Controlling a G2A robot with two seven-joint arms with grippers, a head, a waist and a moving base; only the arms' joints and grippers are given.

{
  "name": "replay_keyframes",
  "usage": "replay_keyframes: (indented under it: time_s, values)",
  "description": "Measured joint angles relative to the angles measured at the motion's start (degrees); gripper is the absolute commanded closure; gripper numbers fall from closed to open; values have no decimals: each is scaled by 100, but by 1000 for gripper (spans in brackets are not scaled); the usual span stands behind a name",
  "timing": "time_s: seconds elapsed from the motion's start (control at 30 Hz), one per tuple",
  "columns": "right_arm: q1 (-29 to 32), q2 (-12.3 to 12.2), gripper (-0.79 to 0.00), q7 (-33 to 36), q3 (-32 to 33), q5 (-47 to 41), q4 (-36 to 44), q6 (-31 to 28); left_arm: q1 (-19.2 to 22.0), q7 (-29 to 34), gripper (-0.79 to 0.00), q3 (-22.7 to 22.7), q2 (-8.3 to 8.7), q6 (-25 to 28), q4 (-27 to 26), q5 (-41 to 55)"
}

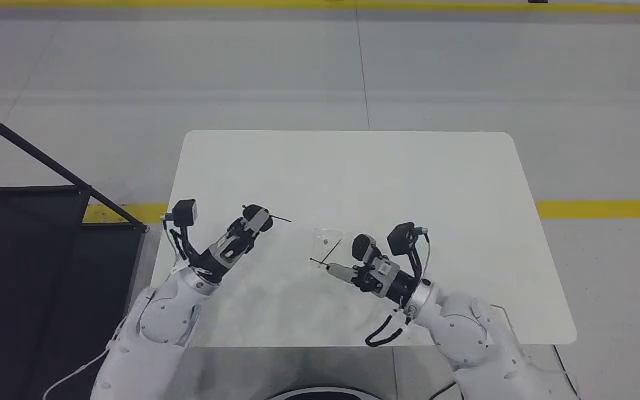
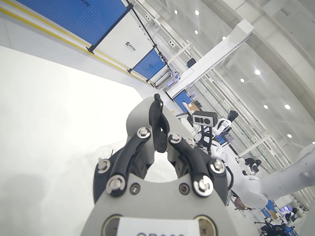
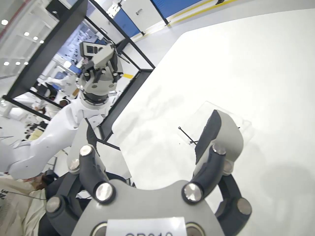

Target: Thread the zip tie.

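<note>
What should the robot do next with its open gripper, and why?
Probably close the right gripper on the black zip tie next to its pad. That gripper is open and holds nothing, while the left gripper is shut on what looks like another thin black tie.

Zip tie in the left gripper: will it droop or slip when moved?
Likely stiff enough: the zip tie juts straight from the left gripper, no sag. Probably very light, being hair-thin. It may pivot, since it is pinched only partway along.

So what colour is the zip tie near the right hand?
The zip tie is black, clearest in the right wrist view against the white table.
</note>
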State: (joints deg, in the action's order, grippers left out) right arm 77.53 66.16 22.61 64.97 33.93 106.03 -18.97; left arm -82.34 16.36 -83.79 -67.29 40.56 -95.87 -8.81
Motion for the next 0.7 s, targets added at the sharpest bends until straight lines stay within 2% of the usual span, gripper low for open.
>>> replay_keyframes:
  time_s: [0.27,0.47,0.7]
  values:
    - [-74,60,-785,362,-455,1420,913,1416,142,1225,0,-525,158,-88,77,1094]
    - [-71,66,-785,404,-529,1549,980,1464,268,2585,0,-830,303,92,462,2317]
    - [-71,66,-785,403,-529,1550,981,1464,272,2603,0,-870,309,93,489,2301]
